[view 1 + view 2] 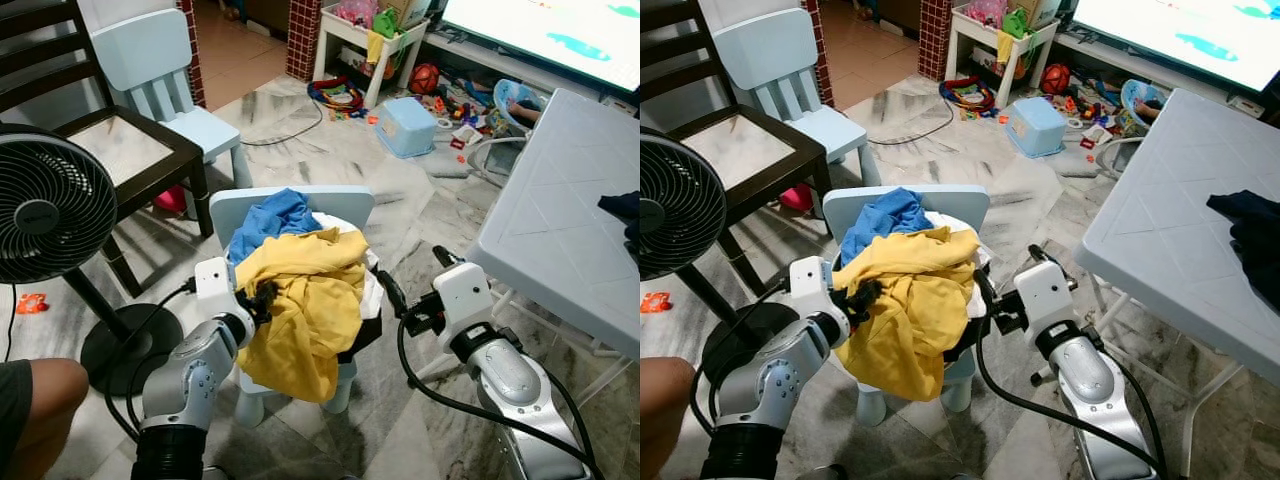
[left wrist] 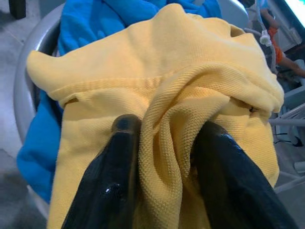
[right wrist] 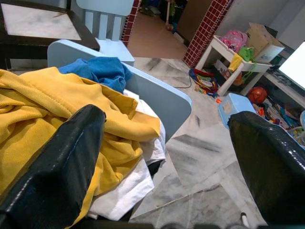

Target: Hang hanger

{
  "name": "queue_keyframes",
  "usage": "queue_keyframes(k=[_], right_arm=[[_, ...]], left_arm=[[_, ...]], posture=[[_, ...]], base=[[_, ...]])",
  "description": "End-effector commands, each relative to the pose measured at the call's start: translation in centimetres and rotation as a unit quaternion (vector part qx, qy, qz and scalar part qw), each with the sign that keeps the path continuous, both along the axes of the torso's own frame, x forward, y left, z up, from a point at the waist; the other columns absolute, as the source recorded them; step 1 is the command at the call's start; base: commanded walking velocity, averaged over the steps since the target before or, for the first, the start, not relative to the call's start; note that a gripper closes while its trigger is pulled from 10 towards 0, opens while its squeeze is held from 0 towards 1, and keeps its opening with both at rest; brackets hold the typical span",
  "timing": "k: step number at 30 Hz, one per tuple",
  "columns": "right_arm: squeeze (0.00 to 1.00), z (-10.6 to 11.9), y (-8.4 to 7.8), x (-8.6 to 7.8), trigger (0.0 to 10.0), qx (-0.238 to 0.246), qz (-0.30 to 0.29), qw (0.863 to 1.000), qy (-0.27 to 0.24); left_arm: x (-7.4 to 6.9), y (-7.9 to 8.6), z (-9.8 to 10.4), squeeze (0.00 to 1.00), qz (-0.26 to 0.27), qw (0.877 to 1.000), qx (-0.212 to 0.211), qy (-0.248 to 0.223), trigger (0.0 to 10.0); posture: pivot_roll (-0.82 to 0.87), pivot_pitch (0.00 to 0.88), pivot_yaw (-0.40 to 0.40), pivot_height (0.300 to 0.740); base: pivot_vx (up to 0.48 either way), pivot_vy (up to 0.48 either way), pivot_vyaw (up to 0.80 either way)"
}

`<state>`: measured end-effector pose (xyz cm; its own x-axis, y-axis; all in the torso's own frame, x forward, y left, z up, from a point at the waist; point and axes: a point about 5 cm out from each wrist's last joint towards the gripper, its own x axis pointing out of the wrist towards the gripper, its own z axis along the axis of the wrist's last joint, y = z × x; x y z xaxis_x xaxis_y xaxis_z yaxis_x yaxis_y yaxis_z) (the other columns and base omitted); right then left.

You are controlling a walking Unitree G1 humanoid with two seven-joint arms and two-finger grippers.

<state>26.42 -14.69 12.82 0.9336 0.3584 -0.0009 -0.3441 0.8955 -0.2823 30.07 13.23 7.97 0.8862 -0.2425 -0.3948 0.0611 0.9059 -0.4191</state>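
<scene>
Two silver robot arms reach forward from the bottom of the head views toward a pile of clothes on a small pale blue plastic child's chair [image 1: 300, 205]. On top lies a yellow knitted cotton shirt [image 1: 300, 300], draped over the seat front, with a blue cloth [image 1: 268, 220] behind it against the chair back and a white cloth [image 3: 124, 191] underneath. No hanger can be made out among the clothes.

At the shirt's left edge, the left pincer [image 2: 164, 157] is closed on a bunched fold of yellow fabric, which is squeezed between its two black fingers [image 2: 114, 181]. On the other side of the pile, the right pincer [image 1: 392, 295] sits just beside the clothes with its fingers [image 3: 57, 167] spread wide, holding nothing.

Right of the chair stands a white plastic tabletop [image 1: 560, 220] carrying a dark garment [image 1: 1250, 235]. To the left are a black standing fan [image 1: 45, 205], a dark wooden chair [image 1: 120, 150] and a second pale blue chair [image 1: 165, 80]. A person's knee [image 1: 35, 400] shows at the lower left. Toys [image 1: 340, 98] litter the marble floor [image 1: 320, 150] beyond.
</scene>
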Motion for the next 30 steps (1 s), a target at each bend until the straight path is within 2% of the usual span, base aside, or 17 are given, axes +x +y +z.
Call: queue_keyframes(k=[1,7,9,12,16,17,22,24,28,30], right_arm=[[0.0,-0.1,-0.2,-0.1,10.0,-0.006,0.002,1.0,0.001],[0.0,0.0,-0.4,-0.1,10.0,-0.007,0.0,1.0,0.0],[0.0,0.0,-0.5,-0.1,10.0,-0.007,-0.001,1.0,0.0],[0.0,0.0,-0.5,-0.1,10.0,-0.007,-0.001,1.0,0.001],[0.0,0.0,-0.3,0.0,10.0,-0.007,0.001,1.0,0.0],[0.0,0.0,-0.3,0.0,10.0,-0.006,0.001,1.0,-0.001],[0.0,0.1,-0.3,0.1,10.0,-0.007,0.001,1.0,-0.002],[0.0,0.1,-0.3,0.1,10.0,-0.007,0.001,1.0,-0.002],[0.0,0.1,-0.2,0.2,10.0,-0.006,0.001,1.0,-0.003],[0.0,0.1,-0.2,0.2,10.0,-0.006,0.002,1.0,-0.003]], left_arm=[[0.1,-0.4,-0.1,0.0,-0.014,1.0,0.002,0.008,0.0],[0.3,-0.4,0.0,0.0,-0.008,1.0,0.015,0.0,0.0],[0.5,0.0,0.5,0.0,-0.002,0.998,0.059,-0.024,0.0],[0.5,-0.1,0.8,0.0,-0.006,0.996,0.081,-0.035,0.0],[0.1,-1.2,0.6,0.0,-0.045,0.992,0.114,-0.044,0.0],[-0.2,-1.8,0.3,0.0,-0.071,0.987,0.134,-0.046,0.0],[-0.9,-2.5,-0.3,0.0,-0.118,0.974,0.187,-0.049,0.0],[-1.1,-2.5,-0.4,0.0,-0.138,0.962,0.227,-0.063,0.0],[-1.3,-2.7,-0.4,0.0,-0.163,0.952,0.249,-0.07,0.0],[-1.5,-3.0,-0.5,0.0,-0.19,0.941,0.271,-0.075,0.0]], posture=[[-0.04,0.139,-0.156,0.74],[-0.04,0.137,-0.156,0.74],[-0.04,0.137,-0.156,0.74],[-0.04,0.138,-0.158,0.74],[-0.04,0.137,-0.159,0.74],[-0.04,0.137,-0.159,0.74],[-0.04,0.135,-0.159,0.74],[-0.04,0.133,-0.159,0.74],[-0.03,0.13,-0.158,0.74],[-0.03,0.128,-0.159,0.74]], base=[[0.0,0.0,0.0],[0.0,0.0,0.0],[0.0,0.0,0.0],[0.0,0.0,0.0],[0.0,0.0,0.0],[0.0,0.0,0.0],[0.0,0.0,0.0],[0.0,0.0,0.0],[0.0,0.0,0.0],[0.0,0.0,0.0]])
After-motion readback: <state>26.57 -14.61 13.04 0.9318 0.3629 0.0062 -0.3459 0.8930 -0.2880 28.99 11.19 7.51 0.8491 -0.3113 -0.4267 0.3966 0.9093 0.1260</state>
